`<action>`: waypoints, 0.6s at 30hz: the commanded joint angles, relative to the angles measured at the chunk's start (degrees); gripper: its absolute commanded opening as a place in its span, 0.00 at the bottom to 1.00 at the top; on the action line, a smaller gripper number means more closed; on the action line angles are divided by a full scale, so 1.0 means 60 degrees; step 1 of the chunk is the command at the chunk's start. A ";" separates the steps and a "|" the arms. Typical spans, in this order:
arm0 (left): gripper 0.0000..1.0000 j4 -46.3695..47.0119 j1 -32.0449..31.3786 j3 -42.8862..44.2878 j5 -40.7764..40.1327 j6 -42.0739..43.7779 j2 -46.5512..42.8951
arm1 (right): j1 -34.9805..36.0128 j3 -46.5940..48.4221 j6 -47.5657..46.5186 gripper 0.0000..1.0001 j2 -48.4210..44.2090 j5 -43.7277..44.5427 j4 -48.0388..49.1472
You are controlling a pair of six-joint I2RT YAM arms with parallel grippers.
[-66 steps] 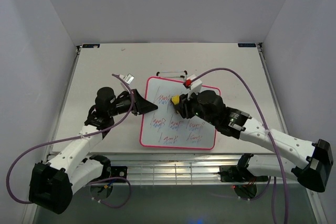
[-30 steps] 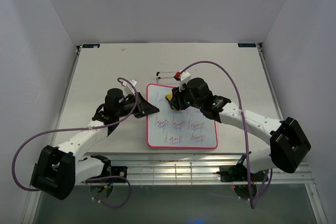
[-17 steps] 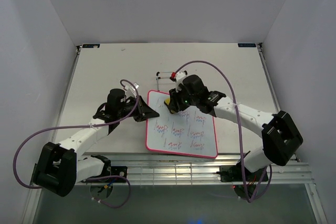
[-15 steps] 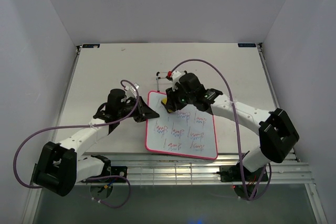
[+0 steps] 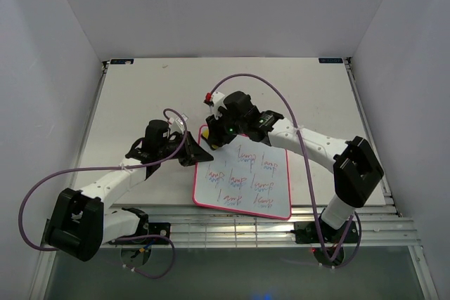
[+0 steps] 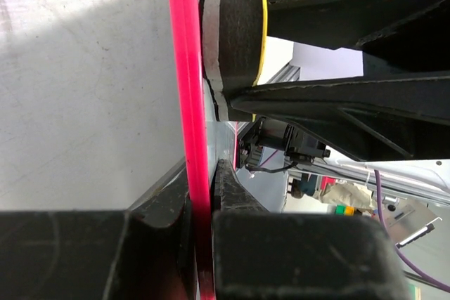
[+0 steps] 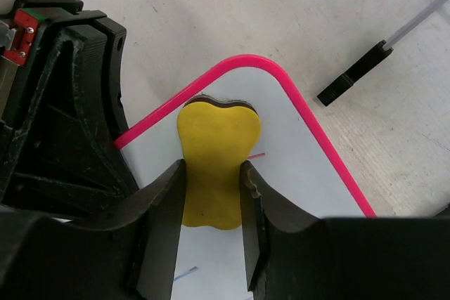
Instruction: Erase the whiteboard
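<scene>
The whiteboard [image 5: 242, 177], white with a pink frame, lies on the table slightly turned, with red and blue scribbles [image 5: 254, 186] over its middle and lower rows. My left gripper [image 5: 199, 151] is shut on the board's left edge; in the left wrist view the pink frame [image 6: 188, 103] runs between its fingers [image 6: 200, 198]. My right gripper [image 5: 214, 133] is shut on the yellow eraser [image 7: 214, 163], which rests flat on the board's far left corner [image 7: 295, 166]. The eraser shows edge-on [image 6: 235, 33] in the left wrist view.
A thin black wire stand [image 7: 358, 72] lies on the table just beyond the board's far edge. The grey table [image 5: 126, 103] is walled on three sides. A metal rail [image 5: 232, 233] runs along the near edge between the arm bases.
My right gripper has carried the eraser leftward along the board's top to its far left corner. The top-left scribbles are gone. The board has twisted a little, and the left gripper kept its hold.
</scene>
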 commanded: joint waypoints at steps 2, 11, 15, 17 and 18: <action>0.00 0.0473 -0.0219 0.0629 -0.0537 0.1986 -0.0224 | 0.0405 -0.1064 -0.0467 0.16 -0.0144 -0.0934 -0.0512; 0.00 0.0488 -0.0131 0.0645 -0.0552 0.1928 -0.0254 | 0.0405 -0.2796 -0.1156 0.15 -0.1623 -0.0289 -0.1259; 0.00 0.0648 -0.0131 0.0586 -0.0508 0.1840 -0.0210 | 0.0405 -0.2812 -0.1171 0.15 -0.1859 -0.0333 -0.1260; 0.00 0.0707 -0.0131 0.0586 -0.0420 0.1811 -0.0093 | 0.0420 -0.2490 -0.1171 0.15 -0.1655 -0.0524 -0.1041; 0.00 0.0751 -0.0131 0.0571 -0.0333 0.1796 -0.0078 | 0.0463 -0.2300 -0.1171 0.15 -0.1538 -0.0582 -0.1011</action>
